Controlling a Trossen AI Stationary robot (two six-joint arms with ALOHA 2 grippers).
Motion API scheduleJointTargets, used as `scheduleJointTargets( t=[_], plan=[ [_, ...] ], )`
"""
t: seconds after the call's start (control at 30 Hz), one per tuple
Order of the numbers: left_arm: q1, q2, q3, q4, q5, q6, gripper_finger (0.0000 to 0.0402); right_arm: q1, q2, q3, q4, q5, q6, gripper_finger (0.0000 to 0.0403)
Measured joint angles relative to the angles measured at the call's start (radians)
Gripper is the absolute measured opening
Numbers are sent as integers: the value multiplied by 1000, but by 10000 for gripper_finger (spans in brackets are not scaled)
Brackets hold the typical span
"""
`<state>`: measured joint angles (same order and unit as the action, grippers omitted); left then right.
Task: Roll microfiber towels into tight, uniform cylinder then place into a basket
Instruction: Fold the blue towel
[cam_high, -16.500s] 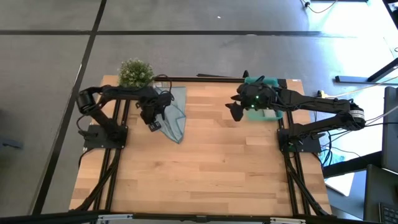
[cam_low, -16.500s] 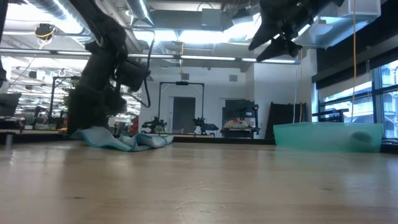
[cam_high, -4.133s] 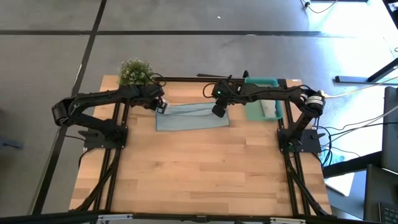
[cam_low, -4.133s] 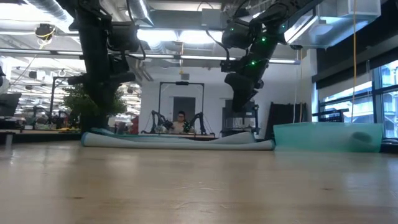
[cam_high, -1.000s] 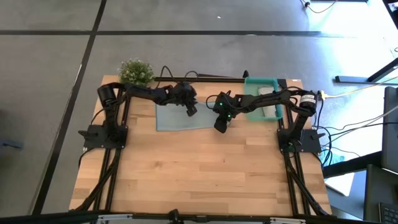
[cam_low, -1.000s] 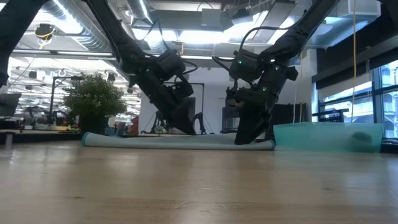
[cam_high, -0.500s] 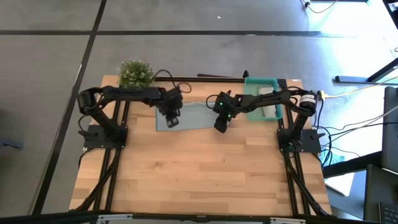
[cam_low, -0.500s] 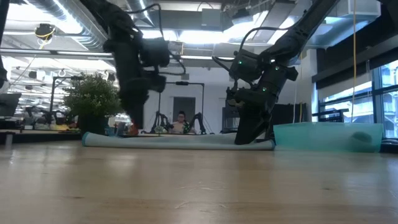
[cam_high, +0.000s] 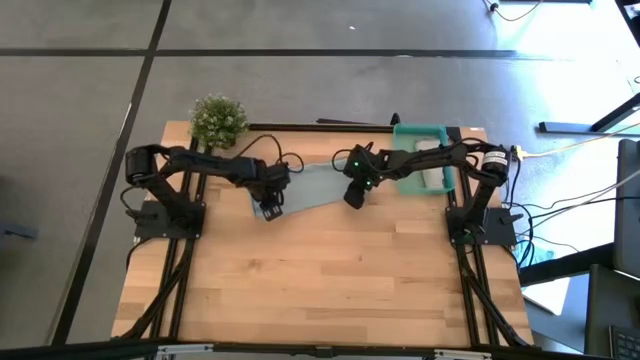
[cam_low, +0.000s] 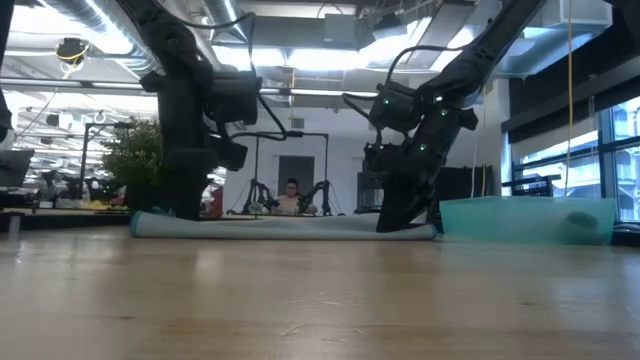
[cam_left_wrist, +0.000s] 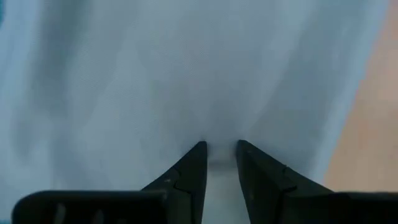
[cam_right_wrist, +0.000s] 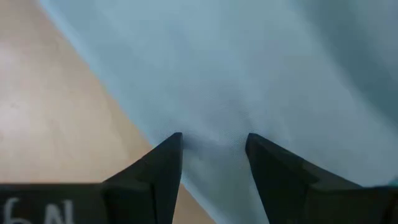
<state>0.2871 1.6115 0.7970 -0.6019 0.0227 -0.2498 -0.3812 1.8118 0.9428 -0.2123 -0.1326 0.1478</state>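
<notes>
The light blue towel (cam_high: 315, 185) lies spread flat on the wooden table, a low strip in the low view (cam_low: 290, 228). My left gripper (cam_high: 270, 208) points straight down at the towel's near left corner, its fingertips (cam_left_wrist: 221, 149) a narrow gap apart. My right gripper (cam_high: 351, 198) slants down onto the near right corner, its fingers (cam_right_wrist: 213, 142) open. To the right stands the teal basket (cam_high: 420, 129), and a pale towel (cam_high: 432, 175) lies inside it. My left gripper comes at the towel from above, near its near left corner (cam_left_wrist: 217, 124). Its tips touch the cloth. My right gripper sets both open fingertips (cam_right_wrist: 171, 149) on the towel beside its near edge (cam_right_wrist: 143, 124), slanting down. The cloth between them lies flat, not pinched.
A small bushy plant (cam_high: 218, 117) stands at the table's far left corner. The basket (cam_low: 520, 220) is close to the right of the towel's end. The near half of the table (cam_high: 320, 290) is bare wood. A person sits far behind the table (cam_low: 290, 190).
My left gripper has travelled from over the towel's far middle toward the table's left and near edges, and has tipped until it points straight down at the near left corner. The towel has stayed flat in place.
</notes>
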Motion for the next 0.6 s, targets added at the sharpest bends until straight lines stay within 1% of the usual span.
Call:
scheduleJointTargets(
  t=[0.13, 0.27, 0.33, 0.43, 0.6],
  plan=[
    [-66, 1, -2, 14, 70, -37, 84, -28, 0, 0, 4, 19, 4, 184],
    [-138, 3, -4, 66, 119, -67, 84, -51, 1, 0, 27, 79, 30, 184],
    [-171, 3, -3, 106, 137, -89, 84, -59, 2, 5, 26, 86, 30, 184],
    [-203, -6, 19, 98, 121, -110, 85, -63, -3, 44, -13, 72, 31, 184],
    [-203, -72, 63, 72, 27, -127, 85, -45, -22, 123, -87, -45, 23, 184]
  ],
)
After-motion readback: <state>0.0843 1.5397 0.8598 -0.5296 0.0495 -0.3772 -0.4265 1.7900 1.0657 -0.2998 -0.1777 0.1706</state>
